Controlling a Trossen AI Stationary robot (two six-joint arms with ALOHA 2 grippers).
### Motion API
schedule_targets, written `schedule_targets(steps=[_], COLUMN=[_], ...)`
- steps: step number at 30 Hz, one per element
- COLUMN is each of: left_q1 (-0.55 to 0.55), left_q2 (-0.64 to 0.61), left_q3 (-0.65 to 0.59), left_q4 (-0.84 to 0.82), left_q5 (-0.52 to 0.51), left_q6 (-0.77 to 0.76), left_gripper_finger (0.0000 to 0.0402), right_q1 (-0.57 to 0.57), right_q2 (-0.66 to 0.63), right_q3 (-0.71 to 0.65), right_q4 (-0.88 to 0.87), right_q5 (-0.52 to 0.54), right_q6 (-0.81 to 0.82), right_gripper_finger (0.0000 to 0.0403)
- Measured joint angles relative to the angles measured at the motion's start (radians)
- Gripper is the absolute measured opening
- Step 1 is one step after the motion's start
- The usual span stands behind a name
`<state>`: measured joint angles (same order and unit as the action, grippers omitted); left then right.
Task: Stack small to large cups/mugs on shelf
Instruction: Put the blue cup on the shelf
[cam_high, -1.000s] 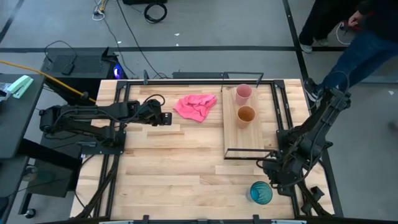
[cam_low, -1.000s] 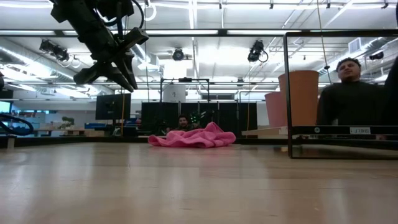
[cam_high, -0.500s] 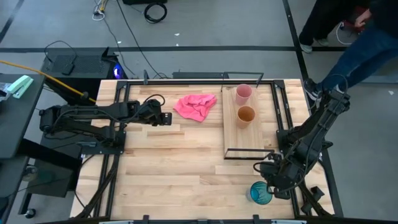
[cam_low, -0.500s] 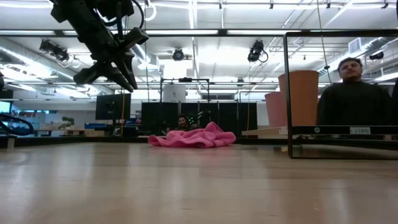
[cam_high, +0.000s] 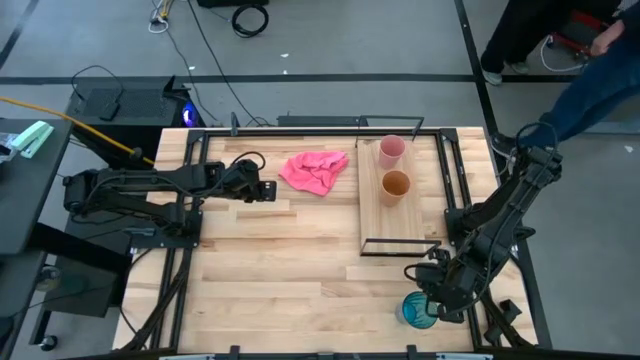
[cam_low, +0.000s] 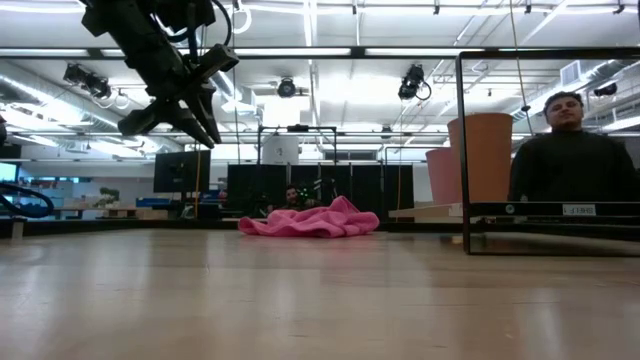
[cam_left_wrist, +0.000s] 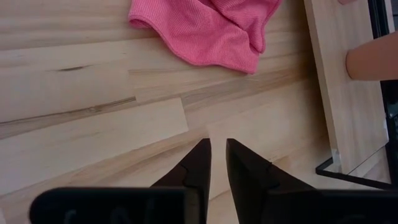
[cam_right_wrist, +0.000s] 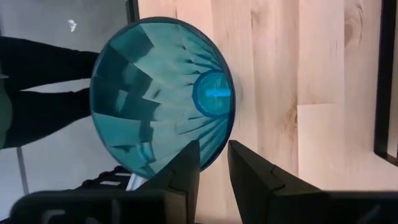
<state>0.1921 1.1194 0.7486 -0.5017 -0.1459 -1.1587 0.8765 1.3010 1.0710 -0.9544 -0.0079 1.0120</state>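
right wrist view: my right gripper (cam_right_wrist: 213, 163) hangs over the teal cup (cam_right_wrist: 163, 94) at the table's 5 o'clock corner, fingers narrowly parted, gripping nothing. left gripper (cam_left_wrist: 217, 163) waits at 10 o'clock, nearly closed, empty.

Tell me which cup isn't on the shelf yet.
The teal cup, standing on the tabletop near its front edge by the right gripper. The pink cup and orange cup stand on the shelf.

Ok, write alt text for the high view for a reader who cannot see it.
Seen from above, the right gripper hovers over the teal cup near the table's front edge. The pink cup and orange cup stand on the shelf; the left gripper waits by a pink cloth.
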Motion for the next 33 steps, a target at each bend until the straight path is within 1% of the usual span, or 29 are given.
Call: schedule_targets(steps=[8, 14, 28, 33], left_q1=[0.0, 0.0, 0.0, 0.0], left_q2=[0.0, 0.0, 0.0, 0.0], left_q3=[0.0, 0.0, 0.0, 0.0], left_q4=[0.0, 0.0, -0.005, -0.005], left_q5=[0.0, 0.0, 0.0, 0.0], left_q6=[0.0, 0.0, 0.002, 0.002], left_gripper_finger=[0.0051, 0.0057, 0.0052, 0.0055], right_q1=[-0.041, -0.065, -0.065, -0.065], right_q2=[0.008, 0.024, 0.047, 0.047], right_q3=[0.0, 0.0, 0.0, 0.0], right_q4=[0.002, 0.004, 0.003, 0.003], right_q5=[0.016, 0.018, 0.018, 0.018], right_q6=[-0.029, -0.065, -0.081, -0.074], right_gripper_finger=[0.0091, 0.0091, 0.0091, 0.0077])
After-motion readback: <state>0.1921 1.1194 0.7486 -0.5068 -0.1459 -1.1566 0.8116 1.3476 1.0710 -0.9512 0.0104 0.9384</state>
